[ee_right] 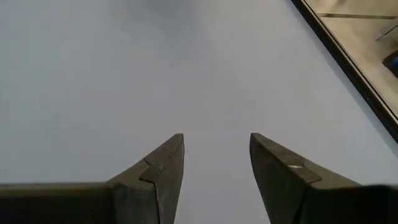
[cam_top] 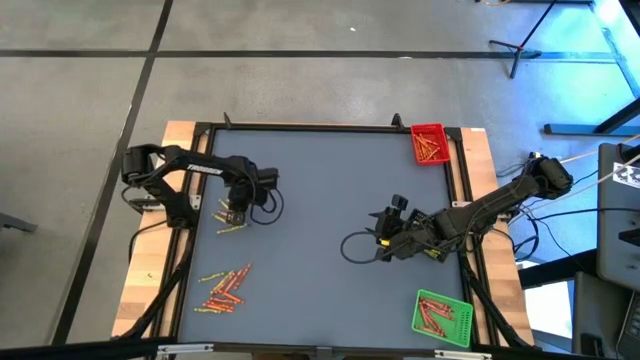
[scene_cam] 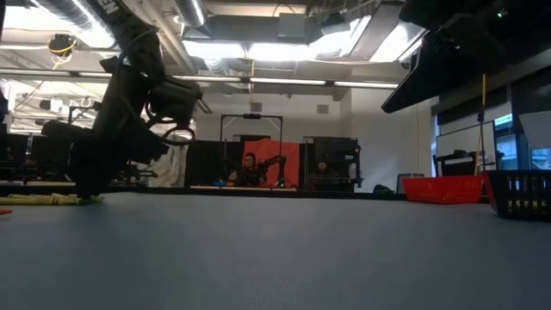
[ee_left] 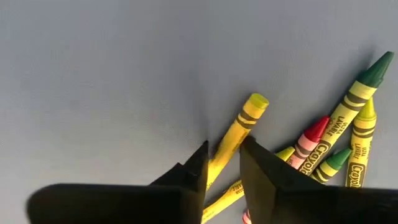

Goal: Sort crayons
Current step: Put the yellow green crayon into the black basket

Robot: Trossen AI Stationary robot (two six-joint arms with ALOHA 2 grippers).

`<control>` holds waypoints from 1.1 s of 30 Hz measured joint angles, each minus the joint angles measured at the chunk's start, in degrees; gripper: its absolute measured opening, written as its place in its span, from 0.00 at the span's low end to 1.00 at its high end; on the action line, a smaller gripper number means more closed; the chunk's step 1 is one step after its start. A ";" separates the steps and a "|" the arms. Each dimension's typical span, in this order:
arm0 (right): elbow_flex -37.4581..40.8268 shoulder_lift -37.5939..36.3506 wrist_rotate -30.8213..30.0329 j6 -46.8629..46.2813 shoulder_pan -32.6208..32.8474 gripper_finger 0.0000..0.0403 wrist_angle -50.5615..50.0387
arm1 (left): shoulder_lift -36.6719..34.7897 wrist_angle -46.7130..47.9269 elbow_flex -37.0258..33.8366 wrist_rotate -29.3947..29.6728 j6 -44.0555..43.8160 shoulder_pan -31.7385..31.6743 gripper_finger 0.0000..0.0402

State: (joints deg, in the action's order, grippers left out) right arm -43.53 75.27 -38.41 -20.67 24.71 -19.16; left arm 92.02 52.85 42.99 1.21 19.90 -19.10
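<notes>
At the bench's [cam_top: 320, 190] nine o'clock side, the left claw [ee_left: 224, 155] is down on a small cluster of crayons [cam_top: 232, 222], its fingers [ee_left: 194, 167] closing on a yellow crayon [ee_left: 239, 129]. Toward seven o'clock lies a larger loose pile of crayons [cam_top: 224, 288]. Right of centre, the right claw [ee_right: 214, 162] hovers over bare surface, fingers apart and empty. A red tray [cam_top: 430, 143] holding crayons sits at one o'clock, a green tray [cam_top: 441, 316] holding crayons at five o'clock
</notes>
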 joint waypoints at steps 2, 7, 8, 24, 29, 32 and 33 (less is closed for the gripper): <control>0.00 0.01 0.27 0.00 0.00 0.45 -0.03 | 0.01 0.23 0.64 0.11 -0.07 -0.28 0.12; 0.00 0.01 0.98 -0.08 0.00 0.45 -0.20 | 0.36 0.17 3.09 0.71 -0.18 -0.24 0.04; 0.00 -0.01 1.47 -0.83 0.00 0.45 -0.14 | 0.30 -0.56 3.95 0.95 -0.48 -0.25 0.03; 0.33 0.01 -2.01 1.58 0.05 0.56 3.25 | -9.23 -27.21 12.25 2.27 -1.10 8.19 0.02; 3.64 0.01 -2.45 12.04 -1.19 0.56 17.20 | -10.70 -48.56 7.53 -5.50 -1.57 11.89 0.02; 5.50 0.01 -0.43 17.24 -3.07 0.55 25.99 | -10.38 -57.04 5.83 -6.37 -1.58 14.29 0.02; 5.96 0.01 0.76 18.45 -3.83 0.54 28.40 | -10.23 -59.82 5.21 -6.28 -1.48 14.98 0.02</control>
State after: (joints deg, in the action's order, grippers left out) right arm -37.57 75.29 -37.66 -2.21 20.88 9.24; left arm 81.79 -6.97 48.20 -5.07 18.42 -4.12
